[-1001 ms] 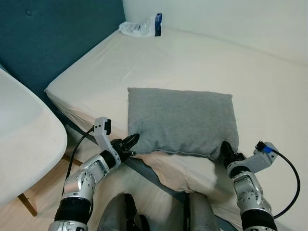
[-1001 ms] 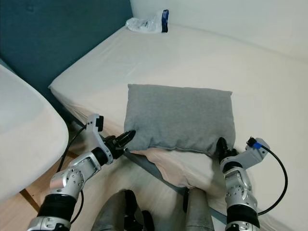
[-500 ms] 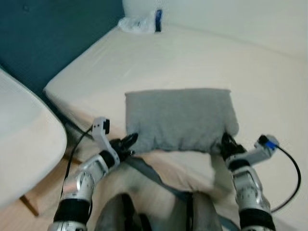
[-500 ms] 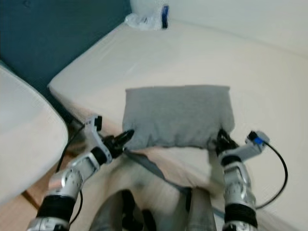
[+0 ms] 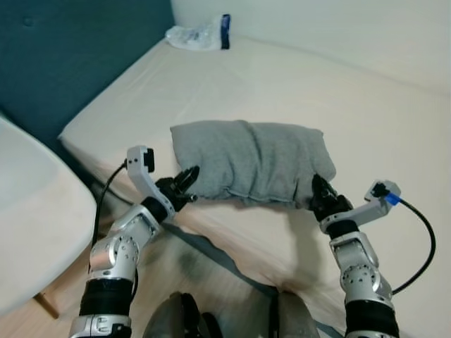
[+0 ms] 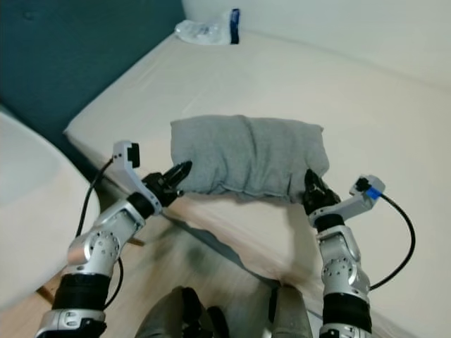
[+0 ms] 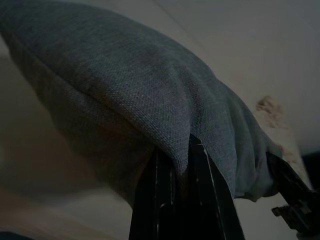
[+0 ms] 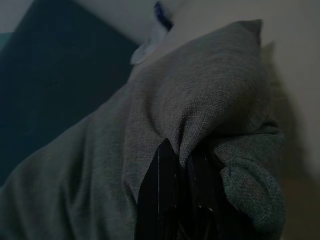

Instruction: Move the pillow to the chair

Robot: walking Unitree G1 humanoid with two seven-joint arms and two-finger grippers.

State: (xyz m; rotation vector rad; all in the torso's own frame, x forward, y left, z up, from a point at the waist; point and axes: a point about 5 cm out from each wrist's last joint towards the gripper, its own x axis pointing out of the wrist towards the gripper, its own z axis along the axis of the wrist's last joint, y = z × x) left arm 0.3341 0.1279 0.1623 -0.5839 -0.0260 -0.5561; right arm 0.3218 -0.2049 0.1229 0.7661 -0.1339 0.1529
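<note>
The grey pillow [image 5: 250,159] hangs lifted just above the front edge of the cream bed [image 5: 282,84], bunched and folded. My left gripper [image 5: 187,180] is shut on its near-left corner. My right gripper [image 5: 318,193] is shut on its near-right corner. In the left wrist view the black fingers [image 7: 170,200] pinch a fold of the pillow [image 7: 125,90]. In the right wrist view the fingers [image 8: 170,190] clamp the cloth of the pillow [image 8: 200,110]. The white chair [image 5: 35,232] stands to my left, its seat below the pillow's height.
A dark teal headboard [image 5: 63,49] rises behind the bed at the left. A crumpled plastic bag [image 5: 199,33] lies at the bed's far corner. The chair's wooden leg [image 5: 44,304] and wooden floor [image 5: 211,274] lie below; my own legs show at the bottom.
Both grippers have risen with the pillow's front corners, so the pillow went from lying flat to lifted and bunched. The camera has also shifted slightly.
</note>
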